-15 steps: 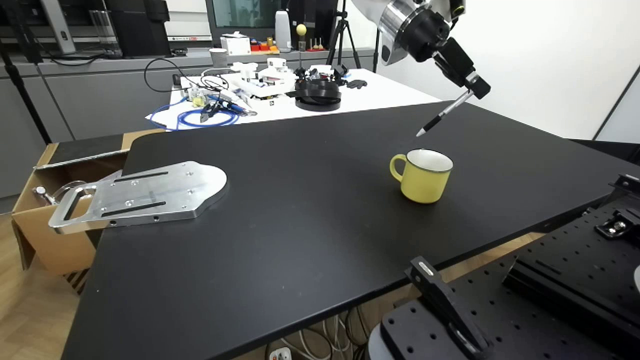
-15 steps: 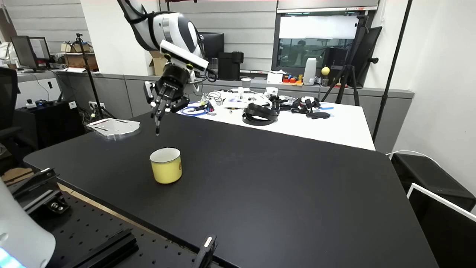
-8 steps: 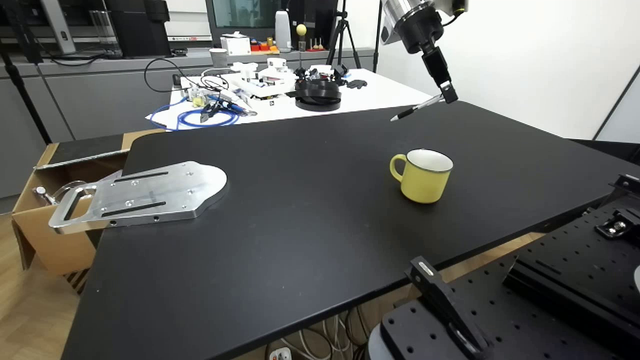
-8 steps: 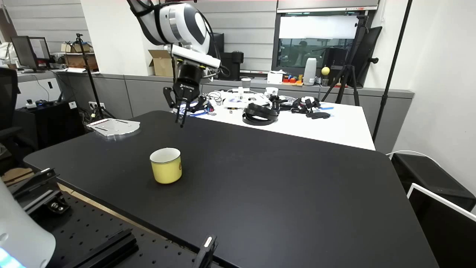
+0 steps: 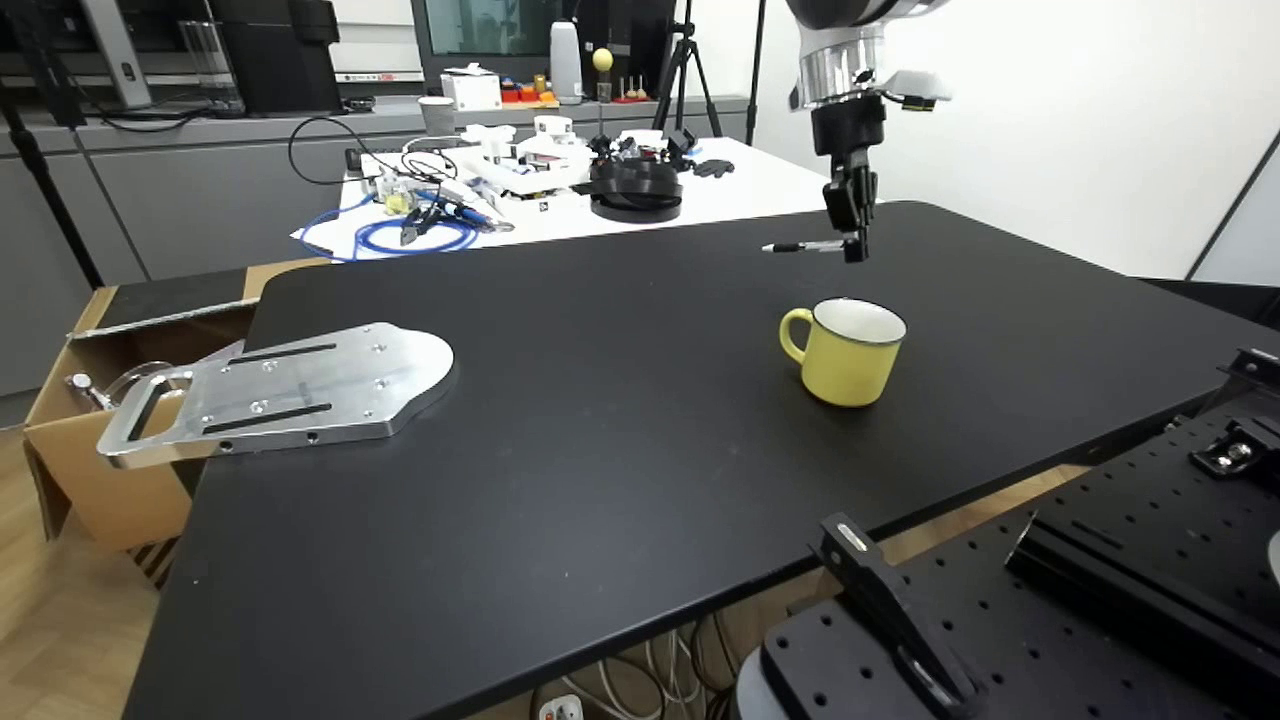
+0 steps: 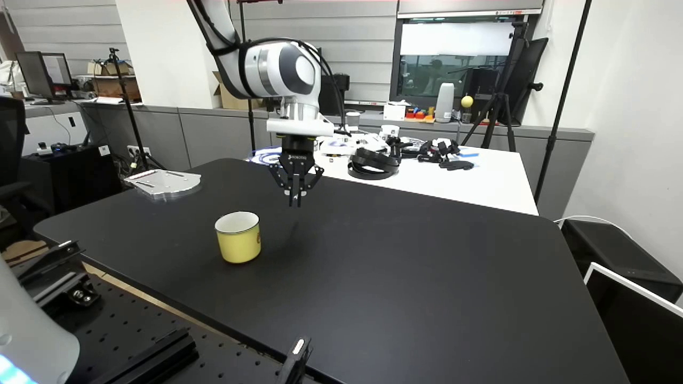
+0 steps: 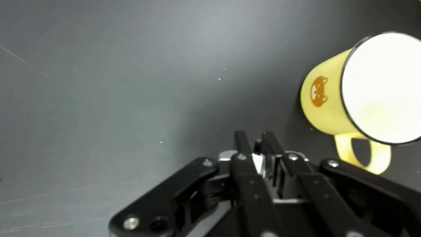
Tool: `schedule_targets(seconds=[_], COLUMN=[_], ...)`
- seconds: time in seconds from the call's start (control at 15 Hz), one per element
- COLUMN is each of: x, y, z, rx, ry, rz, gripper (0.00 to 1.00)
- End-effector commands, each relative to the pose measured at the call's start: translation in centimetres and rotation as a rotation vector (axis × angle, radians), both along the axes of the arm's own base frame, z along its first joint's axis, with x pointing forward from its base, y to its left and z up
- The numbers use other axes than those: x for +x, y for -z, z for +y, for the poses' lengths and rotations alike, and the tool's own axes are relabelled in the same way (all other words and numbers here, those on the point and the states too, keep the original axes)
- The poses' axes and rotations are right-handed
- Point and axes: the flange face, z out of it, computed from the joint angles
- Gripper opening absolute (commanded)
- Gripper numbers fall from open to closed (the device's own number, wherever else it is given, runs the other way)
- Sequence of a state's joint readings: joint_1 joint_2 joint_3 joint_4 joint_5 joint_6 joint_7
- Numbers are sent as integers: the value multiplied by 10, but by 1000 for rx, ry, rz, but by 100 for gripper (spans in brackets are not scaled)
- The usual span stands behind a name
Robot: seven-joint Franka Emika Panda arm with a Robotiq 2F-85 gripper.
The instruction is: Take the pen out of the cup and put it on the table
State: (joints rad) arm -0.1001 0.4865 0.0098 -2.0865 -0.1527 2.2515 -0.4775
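The yellow cup [image 5: 848,365] stands upright on the black table [image 5: 550,490]. It shows in both exterior views [image 6: 238,244] and at the right of the wrist view [image 7: 325,98]. Its pale inside holds nothing visible. My gripper [image 5: 855,250] is shut on the pen [image 5: 808,246], above the table and beyond the cup. The pen lies about level, black grip and tip sticking out sideways. In an exterior view my gripper [image 6: 294,202] points down, right of the cup; the pen is hardly visible there. In the wrist view a whitish part of the pen [image 7: 259,163] shows between the fingers [image 7: 241,141].
A silver metal plate [image 5: 310,385] lies at the table's far left edge. A white table [image 5: 770,180] with cables and gear adjoins the back. A perforated black base plate [image 5: 1100,570] with brackets runs along the front. A cardboard box [image 5: 110,480] stands beside the table.
My gripper has swung from a tilted pose to pointing down and has moved lower and, in an exterior view, right of the cup. The pen has turned from slanting to about level. The cup has not moved.
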Motion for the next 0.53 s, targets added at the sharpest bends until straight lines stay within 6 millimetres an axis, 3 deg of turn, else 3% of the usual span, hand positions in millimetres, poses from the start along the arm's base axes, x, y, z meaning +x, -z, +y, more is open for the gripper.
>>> schedule_targets(seconds=[0.0, 0.47], x=[2, 3], y=[21, 55], z=[-11, -16], rx=[-45, -86], ry=[105, 204], rz=[-106, -245], gripper=[4, 4])
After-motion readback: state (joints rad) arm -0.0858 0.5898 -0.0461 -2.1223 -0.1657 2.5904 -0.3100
